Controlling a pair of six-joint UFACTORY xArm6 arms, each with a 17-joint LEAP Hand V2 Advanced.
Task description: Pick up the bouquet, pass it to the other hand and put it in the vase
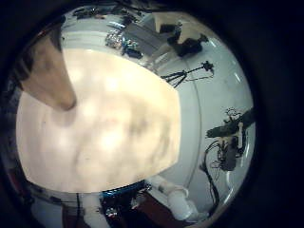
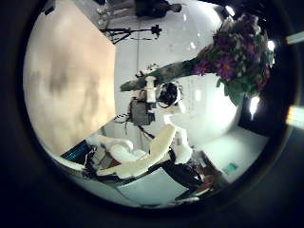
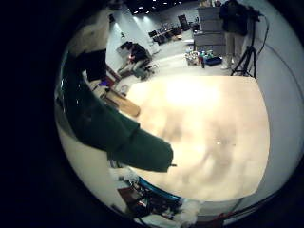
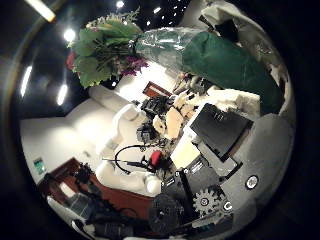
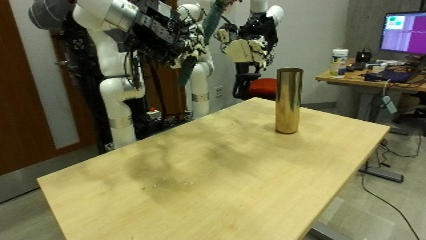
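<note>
A tall gold vase (image 5: 286, 100) stands upright on the far part of the wooden table (image 5: 200, 170). My right hand (image 5: 164, 38) is raised high above the table's back edge, shut on the bouquet. Its green wrap (image 4: 222, 60) runs close across the palm, with purple flowers and leaves (image 4: 105, 45) at the end. In the left thumb side view the bouquet (image 2: 226, 55) juts out from my right hand (image 2: 157, 97), some way off. My left hand (image 5: 246, 45) hangs in the air above and behind the vase (image 1: 52, 71), fingers relaxed, holding nothing.
A desk (image 5: 380, 75) with a monitor (image 5: 404, 33) and clutter stands beyond the table's far corner. A tripod (image 1: 190, 71) stands on the floor off the table's side. The wooden top (image 3: 204, 123) spreads wide below both hands.
</note>
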